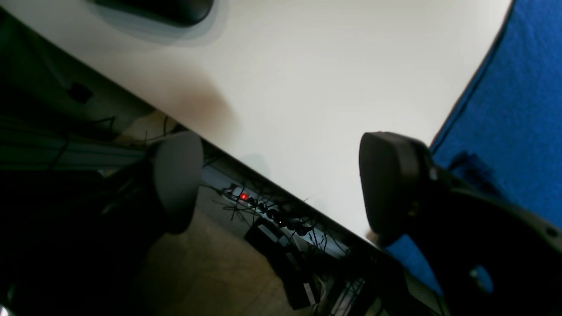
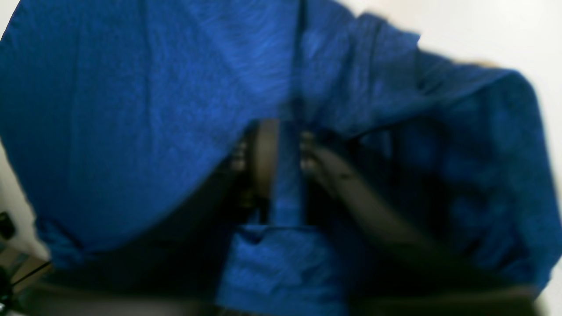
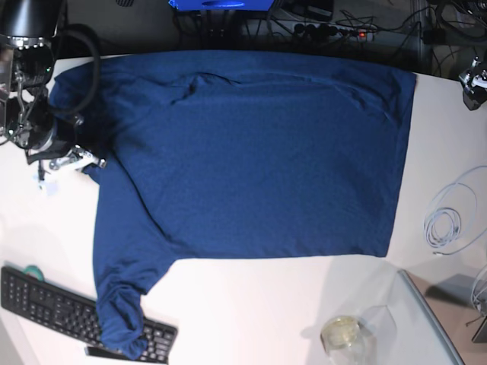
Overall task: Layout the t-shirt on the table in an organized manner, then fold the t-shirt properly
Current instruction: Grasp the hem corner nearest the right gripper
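1. T-shirt (image 3: 251, 152) lies spread flat across the table (image 3: 251, 304); one sleeve droops onto the black keyboard (image 3: 46, 300) at the front edge.
2. We see the left gripper (image 1: 281, 184) w/ fingers wide apart, nothing between, over the table's far edge.
3. Right gripper (image 2: 281, 166): we see a strip of t-shirt cloth between its fingers, view blurred; can't tell if clamped.
4. Coiled white cable (image 3: 449, 220) lies beside the hem.

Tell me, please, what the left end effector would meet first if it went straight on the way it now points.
Probably the bare white table near its edge: the left end effector is open, nothing between its fingers; the t-shirt lies to one side. Depth is unclear.
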{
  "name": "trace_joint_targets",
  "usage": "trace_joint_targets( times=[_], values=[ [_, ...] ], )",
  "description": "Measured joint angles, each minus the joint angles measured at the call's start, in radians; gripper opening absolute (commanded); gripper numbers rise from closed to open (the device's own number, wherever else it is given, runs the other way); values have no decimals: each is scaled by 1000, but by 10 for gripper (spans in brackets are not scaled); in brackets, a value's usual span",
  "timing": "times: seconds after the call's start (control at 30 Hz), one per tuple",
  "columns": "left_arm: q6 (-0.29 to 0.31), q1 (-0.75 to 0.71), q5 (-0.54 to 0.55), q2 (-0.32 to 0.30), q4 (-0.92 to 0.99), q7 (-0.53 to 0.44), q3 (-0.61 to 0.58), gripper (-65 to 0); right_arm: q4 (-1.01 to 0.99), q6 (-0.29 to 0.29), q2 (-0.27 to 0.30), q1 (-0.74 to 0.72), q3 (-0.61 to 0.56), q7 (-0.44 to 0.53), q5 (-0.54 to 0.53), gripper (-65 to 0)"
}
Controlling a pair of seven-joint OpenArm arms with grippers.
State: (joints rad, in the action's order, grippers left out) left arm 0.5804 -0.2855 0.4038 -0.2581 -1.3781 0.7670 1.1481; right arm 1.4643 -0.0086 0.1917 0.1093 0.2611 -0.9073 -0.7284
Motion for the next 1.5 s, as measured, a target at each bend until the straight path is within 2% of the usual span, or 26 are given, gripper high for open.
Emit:
trace_joint_targets(
  times=[0.07,0.13,0.27,0.4,0.47,0.53,0.6,0.63,0.83,0.9,1.07,1.23,1.3,1.4,1.43,1.5],
  values=[
    [0,0,0,0,0,0,0,-118,18,0,-6,-12,23,-19,10,-305],
    [0,0,0,0,0,0,0,-118,26,0,3,-50,30,-13,13,-267],
    [0,0,0,-1,0,0,-3,-118,-112,0,8,-239,28,-5,43,-267],
    [0,1,0,0,0,0,-4,-118,-414,11,3,-446,29,14,228,-266],
    [0,0,-3,0,0,0,-4,-118,-572,12,2,-515,29,80,296,-266],
    [0,-3,0,0,0,0,-3,-118,-686,39,2,-548,30,135,354,-266],
    [0,-3,0,0,0,0,-3,-118,-760,114,1,-560,30,159,368,-266],
    [0,-5,1,0,0,0,-3,-118,-776,127,-2,-559,30,167,370,-266],
    [0,-6,0,0,0,0,-3,-118,-817,138,2,-566,30,227,365,-267],
    [0,-5,0,0,0,0,-3,-118,-817,138,0,-566,30,228,366,-284],
    [0,-5,0,0,0,0,-3,-118,-817,139,-21,-565,30,228,369,-405],
    [0,-5,0,-3,0,0,-3,-118,-816,146,-31,-565,30,228,369,-410],
    [0,-5,0,-5,0,0,-3,-118,-817,190,-30,-563,30,227,370,-411],
    [0,-4,0,-5,0,0,-3,-118,-817,204,-40,-563,30,220,369,-416],
    [0,-2,0,-5,0,0,-3,-118,-817,204,-42,-563,30,221,369,-434],
    [0,0,0,-6,0,0,-3,-118,-817,204,-42,-563,30,220,371,-528]
  ],
)
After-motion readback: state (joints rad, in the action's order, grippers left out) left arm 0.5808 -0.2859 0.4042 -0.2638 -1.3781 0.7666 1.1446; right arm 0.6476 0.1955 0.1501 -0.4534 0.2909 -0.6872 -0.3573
